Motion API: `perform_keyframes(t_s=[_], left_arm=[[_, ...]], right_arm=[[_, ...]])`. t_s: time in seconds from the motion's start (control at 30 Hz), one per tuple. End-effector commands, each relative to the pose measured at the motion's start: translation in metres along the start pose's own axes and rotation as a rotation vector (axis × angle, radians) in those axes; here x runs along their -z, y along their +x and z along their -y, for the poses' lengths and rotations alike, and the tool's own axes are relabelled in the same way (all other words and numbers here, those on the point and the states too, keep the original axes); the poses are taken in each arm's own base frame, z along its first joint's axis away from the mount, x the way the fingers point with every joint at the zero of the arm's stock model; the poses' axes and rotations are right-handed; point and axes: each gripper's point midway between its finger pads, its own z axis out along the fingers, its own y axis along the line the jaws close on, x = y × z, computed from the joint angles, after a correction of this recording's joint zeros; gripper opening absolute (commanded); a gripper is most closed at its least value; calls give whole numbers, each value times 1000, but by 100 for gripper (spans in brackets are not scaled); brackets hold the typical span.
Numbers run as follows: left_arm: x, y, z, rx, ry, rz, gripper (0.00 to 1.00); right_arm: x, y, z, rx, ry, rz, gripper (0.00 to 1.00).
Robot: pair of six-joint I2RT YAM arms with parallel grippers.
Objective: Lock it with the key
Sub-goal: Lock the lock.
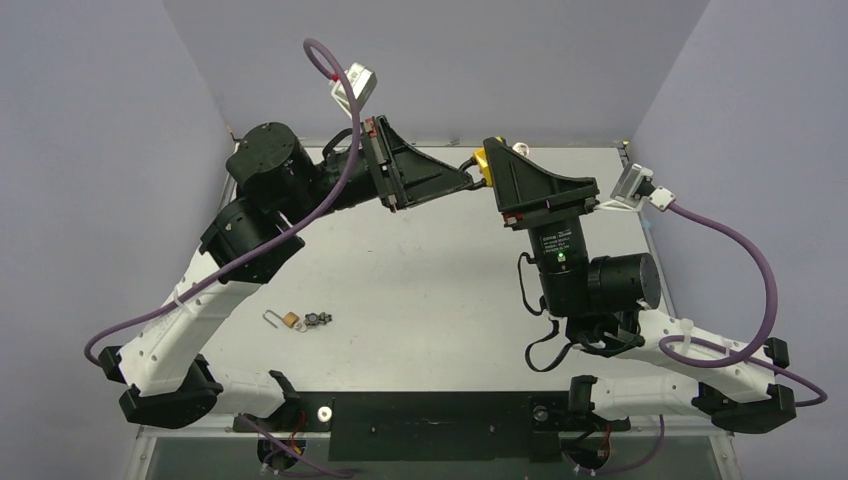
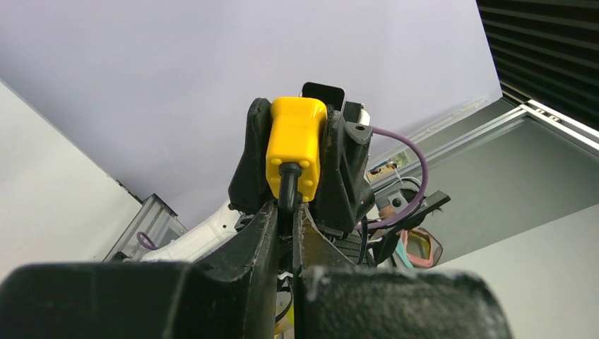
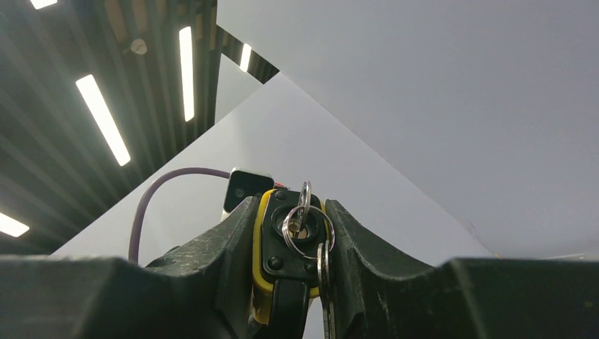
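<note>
Padlock [image 1: 482,163] aloft, upper centre, near far edge of desk [image 1: 430,270]
right jaws grasp its body; left jaws grasp its shackle [image 2: 288,185]

Plain pale lilac-grey walls on 3 sides: back wall [image 1: 440,60], left wall [image 1: 90,150], right wall [image 1: 760,100]. Desk [image 1: 430,270] top is matt white. Alu frame rail [image 2: 544,116] shows in left wrist view, beside a wall panel. Overhead: dark slatted ceiling [image 3: 49,183] w/ long strip lights [image 3: 102,116], lit, approx. parallel.
</note>
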Motion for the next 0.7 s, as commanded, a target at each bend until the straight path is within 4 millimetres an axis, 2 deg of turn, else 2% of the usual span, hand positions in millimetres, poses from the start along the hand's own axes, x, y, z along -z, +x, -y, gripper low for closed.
perform_keyframes(t_s=[0.0, 0.17, 0.33, 0.4, 0.5, 0.57, 0.63, 0.67], left_arm=[[-60, -40, -12, 2, 49, 161, 0], [-68, -39, -10, -4, 53, 141, 0], [-58, -32, -36, -72, 0, 132, 0], [-43, -24, -60, -104, -56, 120, 0], [-22, -25, -88, -146, -120, 140, 0], [-3, -29, -101, -169, -134, 150, 0], [15, -32, -115, -212, -189, 163, 0], [26, -32, -119, -222, -204, 161, 0]], right_arm=[[152, 274, 111, 482, -35, -989, 0], [153, 273, 113, 490, -27, -985, 0], [142, 247, 116, 494, 4, -932, 0], [136, 233, 117, 492, 17, -910, 0], [124, 206, 116, 472, 21, -862, 0], [117, 192, 132, 497, 77, -840, 3], [112, 183, 133, 448, 60, -830, 11], [109, 178, 133, 437, 54, -819, 20]])
